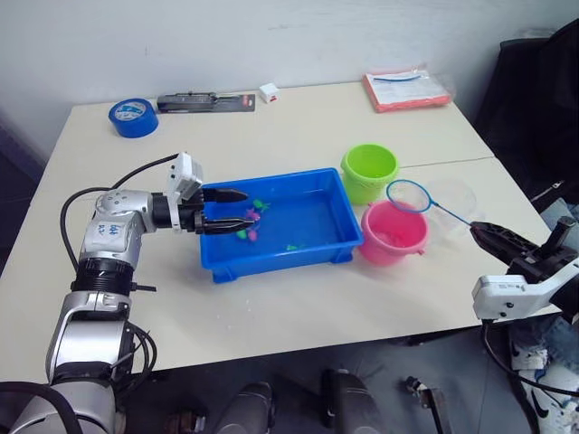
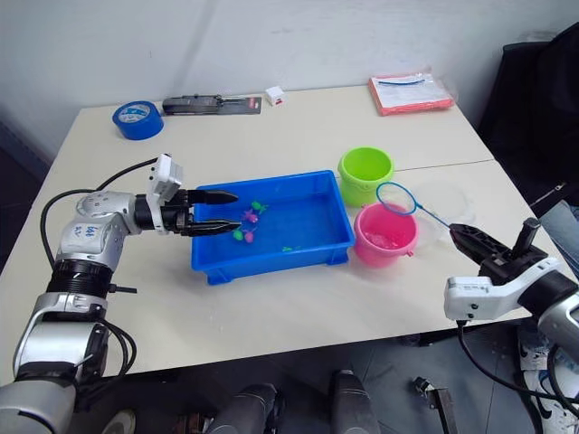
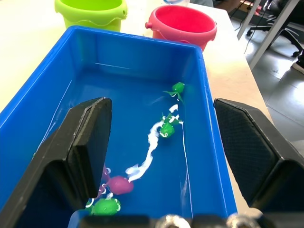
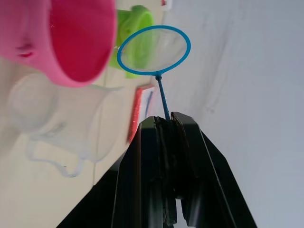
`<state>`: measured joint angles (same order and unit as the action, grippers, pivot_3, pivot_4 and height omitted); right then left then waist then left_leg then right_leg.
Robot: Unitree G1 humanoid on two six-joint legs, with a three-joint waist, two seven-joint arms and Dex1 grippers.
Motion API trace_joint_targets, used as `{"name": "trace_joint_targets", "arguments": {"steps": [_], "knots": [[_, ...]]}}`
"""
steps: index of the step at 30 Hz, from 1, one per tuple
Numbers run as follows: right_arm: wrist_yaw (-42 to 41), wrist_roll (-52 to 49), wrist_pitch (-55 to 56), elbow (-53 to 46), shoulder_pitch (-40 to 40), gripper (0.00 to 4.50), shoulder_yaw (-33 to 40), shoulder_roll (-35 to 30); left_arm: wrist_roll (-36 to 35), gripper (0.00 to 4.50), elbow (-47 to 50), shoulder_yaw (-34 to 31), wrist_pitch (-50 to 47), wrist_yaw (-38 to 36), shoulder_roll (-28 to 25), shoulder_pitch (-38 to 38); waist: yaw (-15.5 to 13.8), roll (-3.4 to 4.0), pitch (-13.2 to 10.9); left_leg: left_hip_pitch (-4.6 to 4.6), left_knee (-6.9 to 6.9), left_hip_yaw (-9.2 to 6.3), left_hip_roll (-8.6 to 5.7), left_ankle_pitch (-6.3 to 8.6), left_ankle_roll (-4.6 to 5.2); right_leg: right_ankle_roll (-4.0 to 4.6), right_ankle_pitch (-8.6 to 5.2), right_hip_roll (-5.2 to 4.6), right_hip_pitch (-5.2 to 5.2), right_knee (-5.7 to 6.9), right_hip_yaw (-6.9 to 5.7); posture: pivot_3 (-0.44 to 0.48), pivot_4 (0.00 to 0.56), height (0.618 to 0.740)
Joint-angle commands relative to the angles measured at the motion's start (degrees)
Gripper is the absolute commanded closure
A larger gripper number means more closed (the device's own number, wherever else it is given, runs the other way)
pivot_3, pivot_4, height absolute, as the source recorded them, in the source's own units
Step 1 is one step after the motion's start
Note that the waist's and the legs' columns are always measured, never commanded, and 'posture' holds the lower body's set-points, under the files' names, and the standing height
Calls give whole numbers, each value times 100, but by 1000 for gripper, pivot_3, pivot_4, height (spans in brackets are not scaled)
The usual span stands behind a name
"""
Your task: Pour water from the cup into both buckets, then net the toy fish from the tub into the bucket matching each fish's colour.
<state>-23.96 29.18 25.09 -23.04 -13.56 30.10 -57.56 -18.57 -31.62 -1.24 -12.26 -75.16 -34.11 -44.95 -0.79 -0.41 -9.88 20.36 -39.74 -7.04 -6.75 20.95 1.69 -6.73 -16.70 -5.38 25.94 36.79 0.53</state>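
Water fills the blue tub (image 1: 312, 237) at the middle of the worktop (image 1: 298, 136), where small pink and green toy fish (image 3: 167, 129) float. The left gripper (image 1: 224, 210) hovers over the tub's near end, jaws spread wide and empty. The right gripper (image 2: 463, 234) has its jaws pinched tight on the net (image 1: 409, 195), whose hoop hangs above the pink bucket (image 1: 393, 233). The green bucket (image 1: 369, 172) stands just behind, the clear cup (image 1: 455, 197) beside both.
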Motion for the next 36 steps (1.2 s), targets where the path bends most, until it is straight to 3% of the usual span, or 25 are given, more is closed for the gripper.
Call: {"name": "trace_joint_targets", "arguments": {"steps": [1, 6, 10, 15, 20, 25, 36], "knots": [[-316, -614, -384, -116, 595, 3707, -250, -67, -129, 791, 335, -204, -66, 48, -154, 98, 30, 0, 0, -4, 0, -1, 3, 0, 0, 0, 0, 1, -3, 0, -1, 0, 150, 740], [-1232, -1813, -1995, -404, 2193, 3707, -1540, 195, -201, 791, 852, -456, -302, 266, -463, 459, 142, 0, 0, -9, -6, -1, 19, 3, -6, 0, 0, 9, -13, -1, -1, 0, 150, 740], [-2151, -2982, -4097, -523, 3450, 3707, -2560, 617, -306, 791, 1322, -783, -560, 491, -848, 889, 134, 0, 0, -6, -6, -18, 28, 5, -10, 1, 0, 11, -19, -3, 0, 0, 150, 740], [-2897, -4195, -7232, 89, 5316, 3707, -3625, 1314, -527, 791, 2198, -1381, -1225, 759, -1497, 1837, 172, 3, -2, -2, -11, -28, 31, 8, -10, 3, -1, 9, -23, -6, 13, 0, 150, 740], [-3118, -4704, -8888, 805, 6463, 3707, -4214, 1684, -864, 791, 3112, -2081, -1757, 1107, -1780, 2844, 79, 7, -4, 0, 6, -39, 28, 9, -10, 9, -2, 8, -21, -7, 11, 0, 150, 740], [-3297, -4983, -9576, 1243, 7127, 3707, -4616, 1755, -1068, 791, 3683, -2637, -2001, 1391, -1802, 3525, 20, 8, -4, 9, 12, -58, 24, 11, -7, 13, 0, 2, -23, -28, -6, 0, 150, 740], [-3373, -4718, -9223, 1829, 7401, 3707, -5266, 1512, -1320, 791, 4086, -2980, -2044, 1598, -1702, 4117, 85, 8, -5, 8, 19, -55, 25, 12, -7, 13, 0, 2, -22, -32, -6, 0, 150, 740]]}}
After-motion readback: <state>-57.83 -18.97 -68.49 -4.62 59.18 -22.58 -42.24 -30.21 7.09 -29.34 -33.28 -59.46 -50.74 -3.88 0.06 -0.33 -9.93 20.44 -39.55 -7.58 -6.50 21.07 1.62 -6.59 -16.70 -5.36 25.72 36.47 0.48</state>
